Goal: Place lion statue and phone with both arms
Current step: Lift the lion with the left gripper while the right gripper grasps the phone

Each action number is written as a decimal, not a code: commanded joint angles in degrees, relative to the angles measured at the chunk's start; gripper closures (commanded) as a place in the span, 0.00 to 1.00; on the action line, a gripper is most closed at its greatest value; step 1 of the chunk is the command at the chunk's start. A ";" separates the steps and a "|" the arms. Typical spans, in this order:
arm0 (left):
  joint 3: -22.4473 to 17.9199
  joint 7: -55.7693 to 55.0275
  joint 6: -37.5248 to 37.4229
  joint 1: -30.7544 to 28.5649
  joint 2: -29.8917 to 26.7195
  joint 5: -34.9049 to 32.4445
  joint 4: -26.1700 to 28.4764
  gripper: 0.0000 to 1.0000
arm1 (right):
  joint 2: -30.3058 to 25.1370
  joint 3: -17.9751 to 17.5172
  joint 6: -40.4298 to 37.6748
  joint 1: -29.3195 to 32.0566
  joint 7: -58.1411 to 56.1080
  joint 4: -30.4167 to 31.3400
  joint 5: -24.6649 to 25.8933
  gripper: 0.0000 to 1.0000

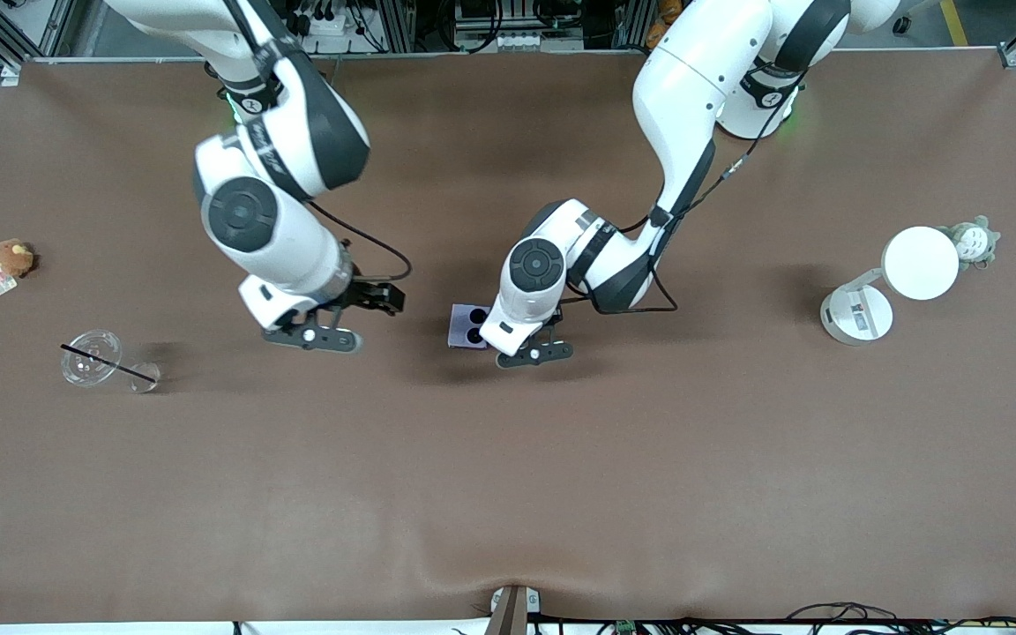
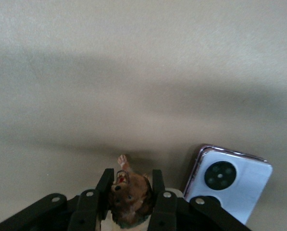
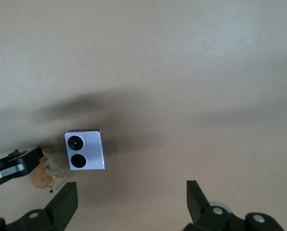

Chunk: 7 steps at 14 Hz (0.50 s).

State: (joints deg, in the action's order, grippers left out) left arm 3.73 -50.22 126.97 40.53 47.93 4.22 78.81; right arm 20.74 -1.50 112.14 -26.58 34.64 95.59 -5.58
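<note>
The pale lavender phone [image 1: 467,325] lies flat on the brown table near its middle, its two black camera circles facing up. It also shows in the left wrist view [image 2: 230,180] and the right wrist view [image 3: 84,150]. My left gripper [image 1: 536,353] is shut on the orange-brown lion statue [image 2: 130,197], low over the table right beside the phone and apart from it. The lion is hidden in the front view. A bit of it shows in the right wrist view [image 3: 41,176]. My right gripper [image 1: 312,337] is open and empty [image 3: 132,202], over bare table toward the right arm's end from the phone.
A round brown plush with a tag [image 1: 11,258] and a tipped clear cup with a black straw [image 1: 102,360] lie at the right arm's end. A white stand with a round disc [image 1: 861,313] and a grey-green plush [image 1: 974,241] are at the left arm's end.
</note>
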 commanded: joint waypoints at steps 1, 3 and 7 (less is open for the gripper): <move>-0.22 -0.41 -2.24 -1.94 -4.32 -0.26 0.11 1.00 | 3.15 0.63 3.16 -2.34 3.76 -0.23 -0.14 0.00; -0.31 2.56 -8.11 -3.00 -7.31 -0.27 0.81 1.00 | 5.44 0.63 5.54 -3.30 5.52 -0.23 -0.22 0.00; -0.22 3.98 -11.48 -7.12 -17.66 -2.19 11.85 1.00 | 11.41 0.63 12.03 -6.90 6.49 -0.58 -0.14 0.00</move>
State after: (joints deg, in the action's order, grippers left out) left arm 3.19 -47.39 115.58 36.14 38.23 3.49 81.02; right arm 29.07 -1.50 121.21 -31.18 39.89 95.76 -5.57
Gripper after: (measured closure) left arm 0.634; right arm 0.000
